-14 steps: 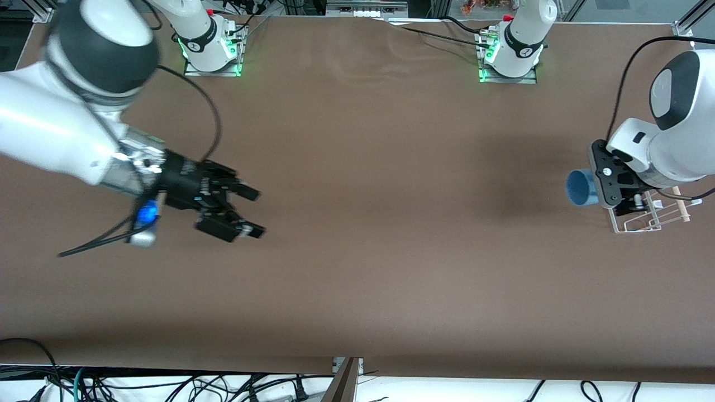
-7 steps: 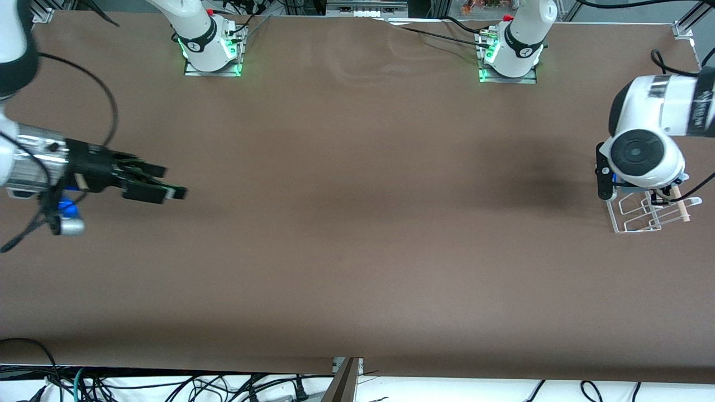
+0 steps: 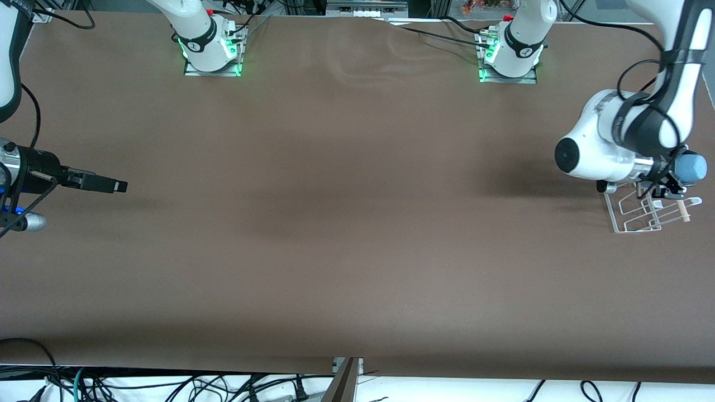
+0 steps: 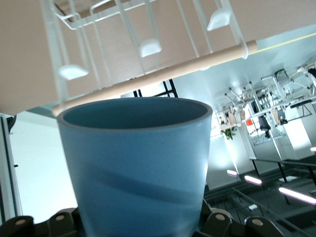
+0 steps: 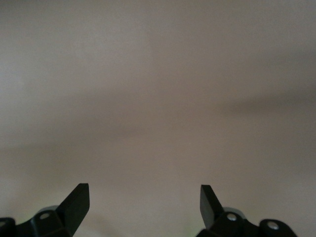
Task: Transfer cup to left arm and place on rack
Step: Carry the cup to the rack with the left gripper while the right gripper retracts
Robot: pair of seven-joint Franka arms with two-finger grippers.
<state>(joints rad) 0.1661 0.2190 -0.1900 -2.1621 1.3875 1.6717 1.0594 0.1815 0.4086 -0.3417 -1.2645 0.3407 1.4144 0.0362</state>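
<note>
Two arms have moved since a second ago, and both changes bear on the task. The table (image 3: 346, 223) is bare brown save for the rack at the left arm's end. The right arm has pulled back from the middle of the table to its own end; the right gripper (image 3: 114, 185) hangs high over the table there, its jaws spread wide and empty in its wrist view (image 5: 143, 202). I judge it to be waiting, its part of the handover finished.

The left arm has swung its wrist round above the rack (image 3: 642, 215). A second ago the cup pointed toward the table's middle; it now sits turned toward the table's edge, over the rack's wooden rod (image 3: 681, 209). The left gripper (image 3: 673, 181) is clenched on the cup (image 3: 691, 167), whose open mouth faces the rack's prongs (image 4: 148, 48) in the left wrist view (image 4: 136, 168).

The cup is not yet on the rack. Lowering and release remain, in my judgement.
</note>
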